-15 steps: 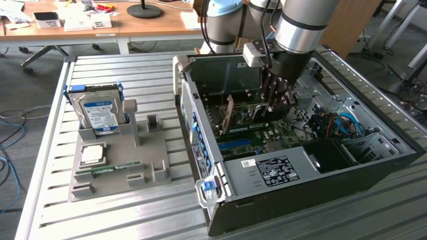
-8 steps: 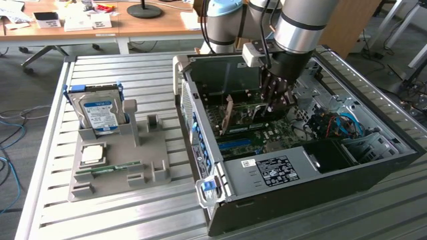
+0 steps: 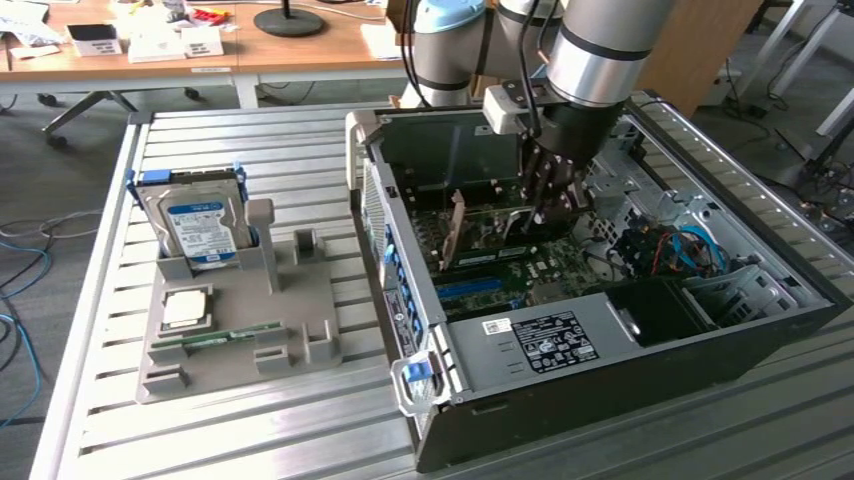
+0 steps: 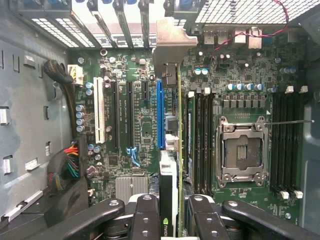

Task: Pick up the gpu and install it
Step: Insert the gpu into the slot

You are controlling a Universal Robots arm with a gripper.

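My gripper (image 3: 551, 203) reaches down into the open computer case (image 3: 747, 330) and is shut on the gpu (image 3: 497, 232), which it holds on edge over the motherboard. In the wrist view the gpu (image 4: 178, 150) runs as a thin edge from between the black fingers (image 4: 146, 216) to its metal bracket (image 4: 170, 42) at the case's rear slots. It stands just beside the long blue slot (image 4: 160, 115). Whether its lower edge touches a slot is hidden.
A grey holder (image 3: 234, 320) stands on the slatted metal table at the exterior view's left, carrying a silver hard drive with a blue label (image 3: 198, 225), a square processor (image 3: 184, 308) and a green memory stick (image 3: 214, 340). Inside the case lie the processor socket (image 4: 242, 155), cables (image 4: 67, 100) and case walls.
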